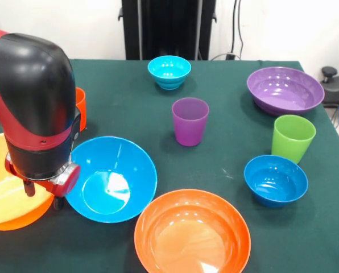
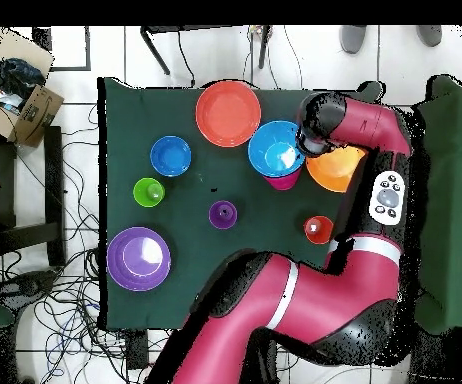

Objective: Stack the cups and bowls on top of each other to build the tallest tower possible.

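Judging progress: I see the sky-blue bowl stacked on a magenta cup; most other cups and bowls sit apart on the surface (image 1: pixel 226 148).
Gripper (image 1: pixel 41 193): between yellow-orange bowl (image 1: pixel 1 196) and sky-blue bowl (image 1: pixel 111 178); I cannot tell its state.
Left: the rest of the stacking.

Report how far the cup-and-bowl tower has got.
Done: the sky-blue bowl is stacked on a magenta cup; the glossy orange-red bowl, purple bowl, small dark blue bowl, small cyan bowl, purple plastic cup and lime green cup all stand alone. In hand: the arm hangs at the large yellow-orange bowl, beside the sky-blue bowl. Left: the rest of the tower.
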